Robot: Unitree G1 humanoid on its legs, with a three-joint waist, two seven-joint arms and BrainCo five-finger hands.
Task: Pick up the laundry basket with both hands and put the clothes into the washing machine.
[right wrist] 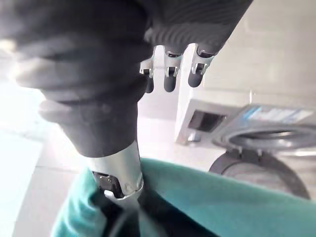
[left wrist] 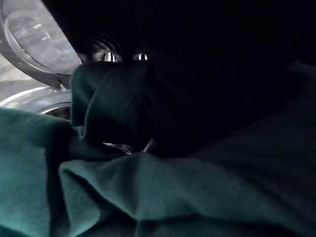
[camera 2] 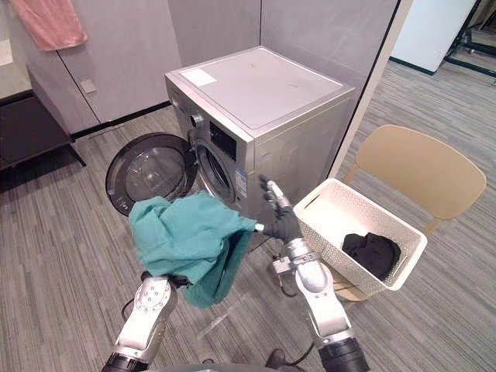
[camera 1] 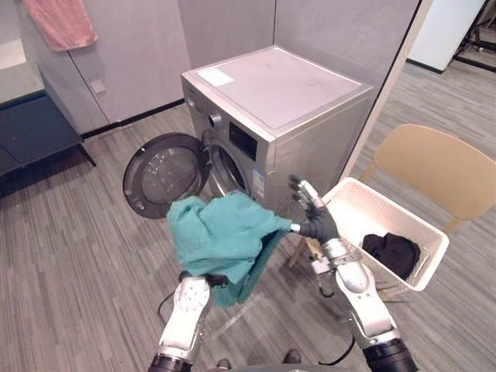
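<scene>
The teal garment (camera 1: 221, 232) drapes over my left hand (left wrist: 103, 43), which grips it. My right hand (camera 1: 316, 218) is spread open at the garment's right edge. The washing machine's drum opening (camera 1: 226, 169) lies directly beyond the garment, nearer my left hand.

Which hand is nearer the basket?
Right. The right hand is just beside the basket; the left hand is farther off, under the teal cloth.
</scene>
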